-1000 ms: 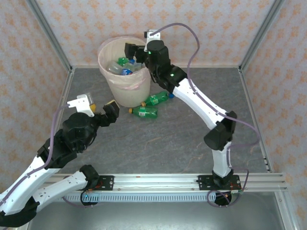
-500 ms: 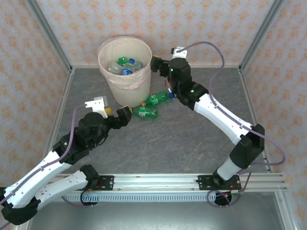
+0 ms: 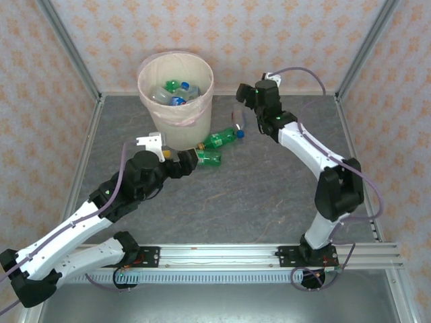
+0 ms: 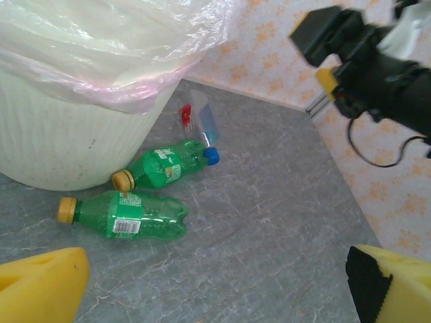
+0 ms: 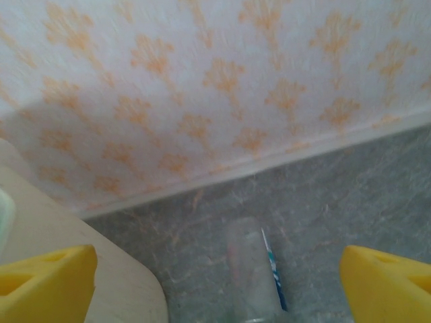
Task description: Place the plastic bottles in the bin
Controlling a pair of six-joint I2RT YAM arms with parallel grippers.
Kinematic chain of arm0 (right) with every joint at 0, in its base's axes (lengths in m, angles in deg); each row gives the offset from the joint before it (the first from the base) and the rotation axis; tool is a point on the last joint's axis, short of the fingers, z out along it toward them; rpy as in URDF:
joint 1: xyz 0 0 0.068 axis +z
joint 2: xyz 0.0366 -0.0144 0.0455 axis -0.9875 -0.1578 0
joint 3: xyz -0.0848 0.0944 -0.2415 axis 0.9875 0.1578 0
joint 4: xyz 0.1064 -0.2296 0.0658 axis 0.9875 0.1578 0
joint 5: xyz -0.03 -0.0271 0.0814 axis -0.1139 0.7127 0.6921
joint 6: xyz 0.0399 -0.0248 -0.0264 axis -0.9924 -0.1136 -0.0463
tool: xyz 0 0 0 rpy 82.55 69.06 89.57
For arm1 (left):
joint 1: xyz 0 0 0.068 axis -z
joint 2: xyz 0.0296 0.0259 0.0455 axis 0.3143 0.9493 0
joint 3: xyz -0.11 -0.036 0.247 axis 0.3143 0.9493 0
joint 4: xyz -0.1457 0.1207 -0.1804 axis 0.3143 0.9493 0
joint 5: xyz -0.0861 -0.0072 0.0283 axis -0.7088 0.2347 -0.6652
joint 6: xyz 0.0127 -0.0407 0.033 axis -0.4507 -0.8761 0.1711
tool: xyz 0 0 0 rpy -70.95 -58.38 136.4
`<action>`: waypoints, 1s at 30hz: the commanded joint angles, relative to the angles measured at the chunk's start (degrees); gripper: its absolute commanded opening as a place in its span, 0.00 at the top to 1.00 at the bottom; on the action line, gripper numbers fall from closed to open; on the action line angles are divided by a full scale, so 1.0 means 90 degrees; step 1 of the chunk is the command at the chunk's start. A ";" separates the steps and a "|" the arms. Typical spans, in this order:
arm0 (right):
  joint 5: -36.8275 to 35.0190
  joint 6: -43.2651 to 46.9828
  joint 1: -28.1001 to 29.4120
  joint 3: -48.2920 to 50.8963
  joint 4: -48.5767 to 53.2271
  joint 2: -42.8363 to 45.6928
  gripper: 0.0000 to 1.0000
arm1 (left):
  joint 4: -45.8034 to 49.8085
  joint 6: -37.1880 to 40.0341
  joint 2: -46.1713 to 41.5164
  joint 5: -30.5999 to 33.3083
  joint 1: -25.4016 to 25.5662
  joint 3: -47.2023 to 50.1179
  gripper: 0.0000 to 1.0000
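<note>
Bin [image 3: 154, 116] stands at the far left of the worktop [image 3: 269, 195], pink liner over its rim, several plastic bottles [image 3: 175, 91] already inside, green and clear mixed. Three bottles lie on the worktop just right of the bin's base. Near green bottle [image 4: 135, 217] lies on its side, yellow cap pointing left, apart from the bin. Second green bottle [image 4: 165, 166] is just behind it, yellow cap close to the bin wall; touching or not, cannot tell. Clear bottle [image 4: 199, 120] lies behind that, blue cap against the second green bottle's far end.

Left gripper [image 3: 174, 156] hovers well above the worktop, jaws wide apart and empty; in the left wrist view its yellow pads [image 4: 42, 285] sit at the bottom corners with both green bottles ahead between them.

Right gripper [image 3: 242, 94] is up near the back wall, right of the bin, jaws wide and holding nothing. In the right wrist view the clear bottle [image 5: 250, 276] lies below between the pads, with the bin edge [image 5: 128, 289] at the lower left.
</note>
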 commanded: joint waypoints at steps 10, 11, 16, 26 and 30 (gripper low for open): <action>0.0743 -0.0023 -0.0184 -0.1929 0.1272 -0.2139 0.18 | -0.0333 0.0014 0.0300 -0.0190 0.0040 -0.0603 0.01; 0.0712 -0.0017 -0.0192 -0.2060 0.1346 -0.2265 0.18 | -0.0341 0.0013 0.0301 -0.0191 0.0038 -0.0613 0.01; 0.0748 0.0035 -0.0189 -0.2639 0.1684 -0.2881 0.19 | -0.0292 -0.0002 0.0243 -0.0144 0.0039 -0.0583 0.01; 0.0772 0.0064 -0.0191 -0.3217 0.2134 -0.3718 0.18 | -0.0232 -0.0016 0.0147 -0.0083 0.0039 -0.0545 0.01; 0.0806 0.0063 -0.0191 -0.3198 0.2134 -0.3865 0.18 | -0.0187 -0.0026 0.0115 -0.0068 0.0034 -0.0547 0.01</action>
